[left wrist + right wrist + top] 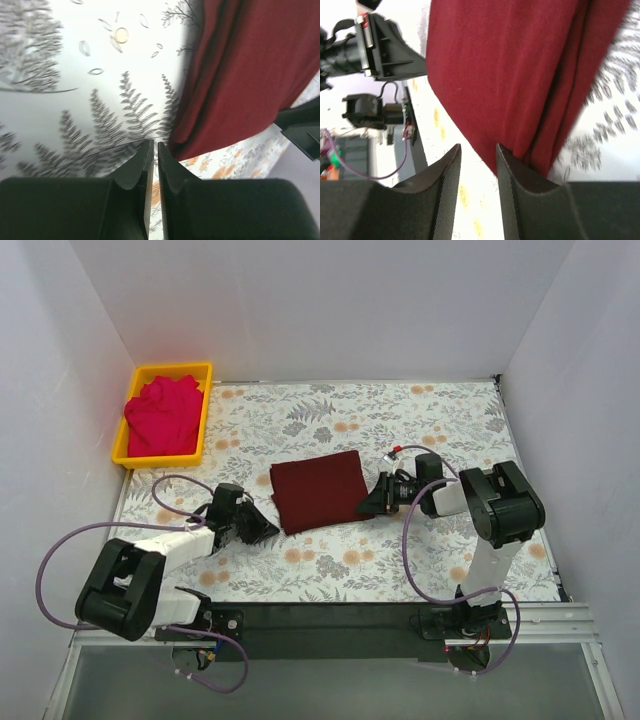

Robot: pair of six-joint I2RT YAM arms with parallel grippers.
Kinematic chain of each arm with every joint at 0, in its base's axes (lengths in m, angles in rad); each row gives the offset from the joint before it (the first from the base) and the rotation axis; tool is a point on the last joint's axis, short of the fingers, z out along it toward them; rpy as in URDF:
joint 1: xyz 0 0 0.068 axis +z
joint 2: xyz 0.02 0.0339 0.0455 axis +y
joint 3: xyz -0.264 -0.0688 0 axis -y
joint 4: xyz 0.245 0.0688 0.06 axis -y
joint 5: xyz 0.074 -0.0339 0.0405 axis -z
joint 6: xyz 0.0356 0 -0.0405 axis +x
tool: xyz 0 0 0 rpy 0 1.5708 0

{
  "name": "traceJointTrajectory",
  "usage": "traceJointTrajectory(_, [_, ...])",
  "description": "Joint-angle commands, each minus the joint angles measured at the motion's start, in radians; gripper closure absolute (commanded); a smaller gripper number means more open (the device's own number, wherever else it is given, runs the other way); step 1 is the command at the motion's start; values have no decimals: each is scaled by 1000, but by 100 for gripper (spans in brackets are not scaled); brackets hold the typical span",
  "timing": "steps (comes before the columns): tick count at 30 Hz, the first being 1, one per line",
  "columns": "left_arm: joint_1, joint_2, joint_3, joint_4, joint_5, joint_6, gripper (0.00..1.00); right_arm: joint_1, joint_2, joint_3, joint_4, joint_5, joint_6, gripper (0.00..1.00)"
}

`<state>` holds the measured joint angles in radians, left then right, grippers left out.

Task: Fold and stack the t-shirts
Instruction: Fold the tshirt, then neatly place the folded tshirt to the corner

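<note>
The dark maroon t-shirt (320, 490) lies folded into a rectangle in the middle of the table. It also shows in the left wrist view (250, 75) and the right wrist view (510, 70). The pinkish-red t-shirt (160, 417) lies crumpled in the yellow bin (205, 400) at the back left. My left gripper (268, 527) is shut and empty, just off the maroon shirt's near-left corner (154, 145). My right gripper (365, 506) is open a little at the shirt's right edge (478, 148), holding nothing.
The table has a floral cloth (420, 560). White walls enclose it on the left, back and right. A black rail (330, 618) runs along the near edge between the arm bases. Purple cables (60, 550) loop by the left arm.
</note>
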<state>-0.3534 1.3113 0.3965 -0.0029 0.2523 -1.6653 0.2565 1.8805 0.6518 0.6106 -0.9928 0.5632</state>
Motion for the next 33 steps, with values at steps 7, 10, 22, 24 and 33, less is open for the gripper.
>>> traceJointTrajectory(7, [2, -257, 209, -397, -286, 116, 63, -2, -326, -17, -379, 287, -158, 57])
traceJointTrajectory(10, [1, -296, 304, -488, -387, 197, 40, 10, -401, 0, -558, 466, -209, 52])
traceJointTrajectory(22, [1, -357, 360, -434, -642, 480, 23, 101, -367, 127, -698, 694, -241, 44])
traceJointTrajectory(24, [1, -366, 331, -405, -628, 476, 23, 116, -334, 167, -698, 703, -247, 45])
traceJointTrajectory(33, [2, -386, 318, -408, -624, 486, 23, 161, -196, 262, -727, 724, -293, 53])
